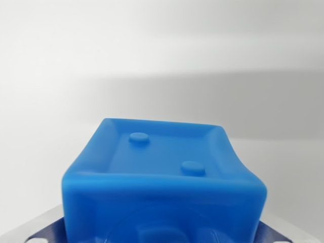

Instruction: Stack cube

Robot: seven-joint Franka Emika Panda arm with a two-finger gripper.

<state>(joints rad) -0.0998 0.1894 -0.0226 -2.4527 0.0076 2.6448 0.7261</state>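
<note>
Closely framed: blue cube [162, 172] between metal claw [162, 238] parts at 6 o'clock, grip apparent but unconfirmed; best kept level before stacking.

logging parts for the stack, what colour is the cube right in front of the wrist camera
Blue, a solid bright blue cube with two small round bumps on top, seen in the wrist view.

We see only slivers of our gripper [162, 238] at the bottom edge of the wrist view: a pale grey metal part with dark blue trim low on the wrist view's left, and a matching part low on the wrist view's right. A blue cube [162, 177] sits between them and hides our fingers, so we cannot tell how the jaws stand.
</note>
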